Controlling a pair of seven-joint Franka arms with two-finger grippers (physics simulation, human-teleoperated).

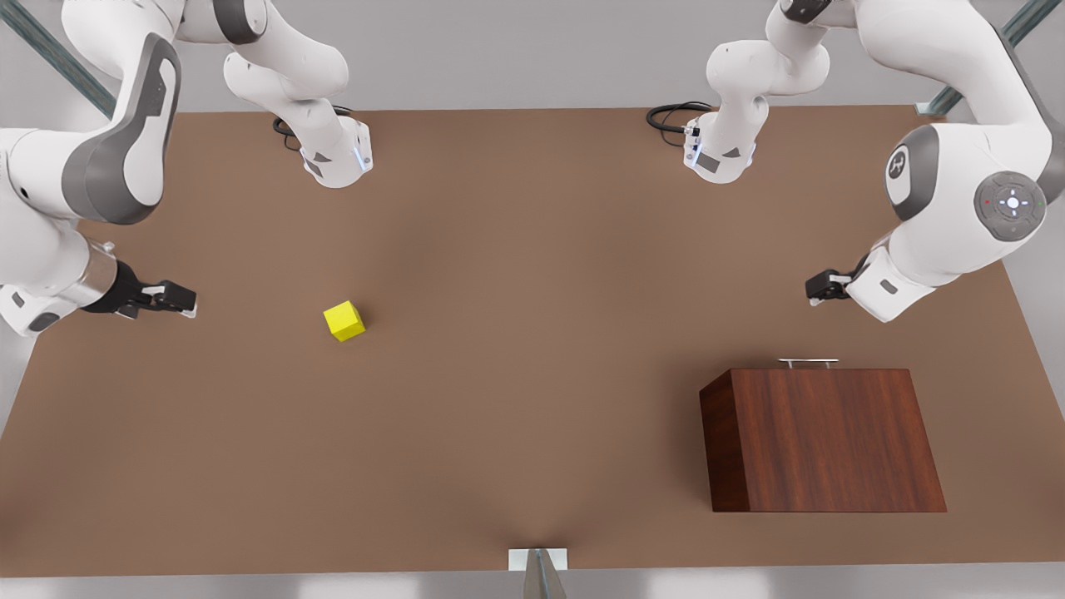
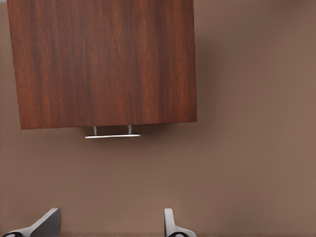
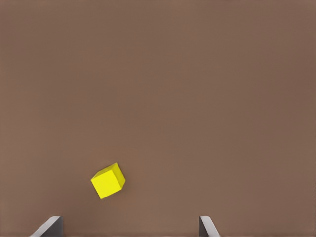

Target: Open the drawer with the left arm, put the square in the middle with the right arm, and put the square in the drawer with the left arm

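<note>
We have the left gripper (image 1: 819, 289) open, empty, hovering near the closed drawer's handle (image 1: 808, 363), whose bar lies crosswise to our approach (the cabinet faces it). Our right gripper (image 1: 170, 299), also open, waits beside the square (image 1: 344, 321) on the worktop (image 1: 532, 399).

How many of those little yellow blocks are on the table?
1. The yellow block sits alone on the bare tabletop toward the front view's left, near the right gripper. Others could be hidden inside the closed wooden cabinet.

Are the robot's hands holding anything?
No. The left gripper hangs open near the drawer handle; the right gripper hangs open beside the yellow cube.
</note>
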